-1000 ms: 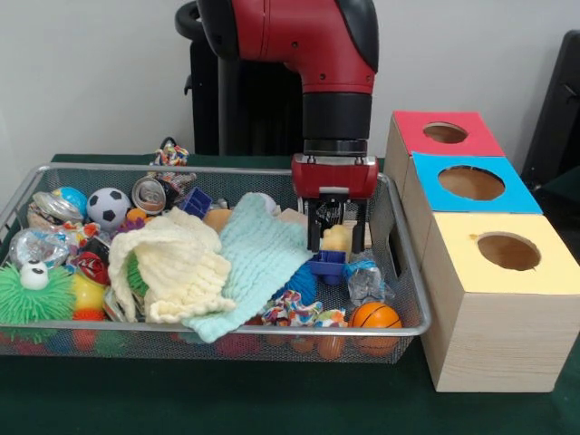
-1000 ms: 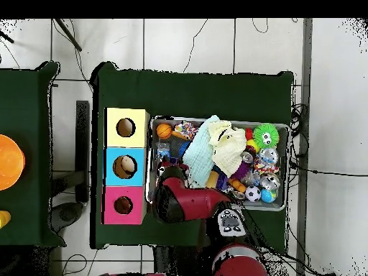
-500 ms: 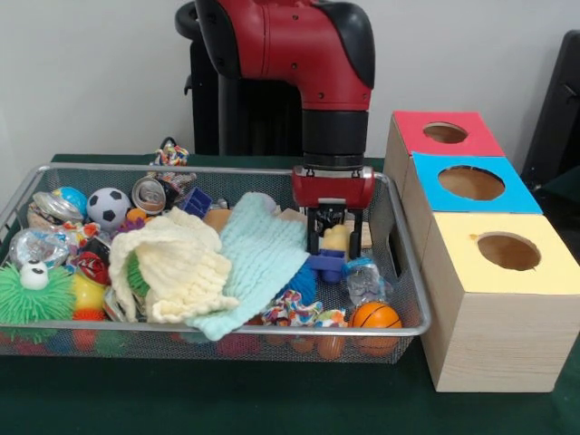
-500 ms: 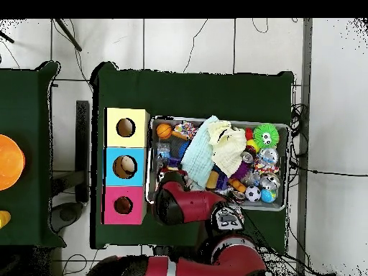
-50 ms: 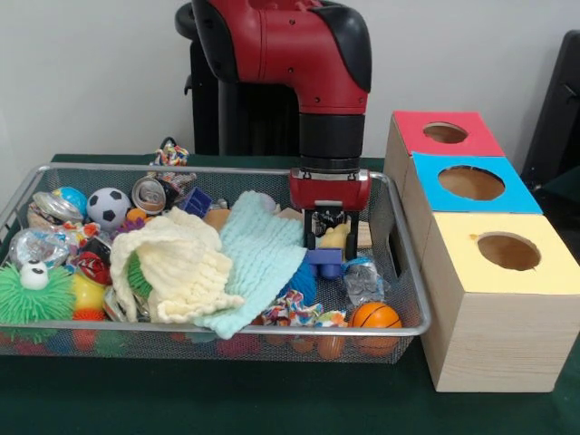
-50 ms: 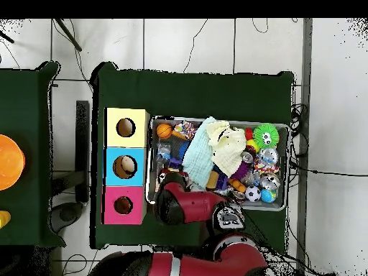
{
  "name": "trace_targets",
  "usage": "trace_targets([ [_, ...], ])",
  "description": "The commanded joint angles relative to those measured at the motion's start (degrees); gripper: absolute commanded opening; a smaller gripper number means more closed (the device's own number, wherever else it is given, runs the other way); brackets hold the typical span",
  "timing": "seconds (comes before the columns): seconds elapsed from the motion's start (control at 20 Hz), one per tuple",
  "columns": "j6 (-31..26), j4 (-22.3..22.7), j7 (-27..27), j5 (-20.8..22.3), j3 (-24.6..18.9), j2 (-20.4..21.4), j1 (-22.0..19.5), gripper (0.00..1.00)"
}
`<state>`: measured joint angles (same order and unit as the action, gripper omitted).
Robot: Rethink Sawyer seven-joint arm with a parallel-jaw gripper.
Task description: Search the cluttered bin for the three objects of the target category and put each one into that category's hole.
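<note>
1. Since the earlier frames the arm (image 5: 299,54) has come down a little, lowering the open gripper (image 5: 328,246) toward the clutter; in the overhead view the robot's body has swung further along the bottom edge.
2. The desk (image 5: 227,399), covered in dark green, carries the wire bin (image 5: 399,263) and, just beside it, the row of three boxes: yellow box (image 5: 494,299) nearest, blue box (image 5: 471,186) in the middle, red box (image 5: 444,136) farthest – each with a round hole on top.
3. In the bin, a mint cloth (image 5: 258,258) and a cream cloth (image 5: 181,267) lie draped over much of the pile, hiding what is under them.
4. The open fingers are at a blue toy block (image 5: 324,260) with a pale yellow piece (image 5: 335,237) above it, lying among the bin's contents near the wall on the boxes' side. I judge this to be the task's object, though its category is not clear.
5. Smaller things round it: a mini basketball (image 5: 375,315), a crumpled clear wrapper (image 5: 364,279), a knotted rope toy (image 5: 292,310).
6. Risks – the block, if held near its top, could swing or slip during the carry across the bin's rim; a low path might catch that rim; and a tilted block could jam at the hole's edge.
</note>
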<state>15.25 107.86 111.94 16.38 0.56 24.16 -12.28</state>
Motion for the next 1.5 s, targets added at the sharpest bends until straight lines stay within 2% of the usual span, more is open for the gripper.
trace_targets([
  [0.05, -11.25, -1.74, 7.57, -3.84, -6.69, -2.87, -2.97, 1.0],
  [0.4, -12.75, -1.34, 7.02, -4.41, -7.08, -2.76, -3.32, 1.0],
  [0.45, -13.15, -1.4, 6.82, -4.52, -6.97, -2.72, -3.19, 0.0],
  [0.75, -15.88, -1.56, 6.88, -5.64, -8.68, -2.96, -4.34, 0.0],
  [1.1, -22.25, 1.62, 7.67, -9.1, -11.9, 1.25, -6.11, 0.0],
  [1.25, -26.17, 2.46, 7.59, -10.98, -12.57, 4.3, -6.3, 0.0],
  [1.5, -38.03, 3.18, 6.33, -14.41, -12.56, 12.78, -6.12, 0.0],
])
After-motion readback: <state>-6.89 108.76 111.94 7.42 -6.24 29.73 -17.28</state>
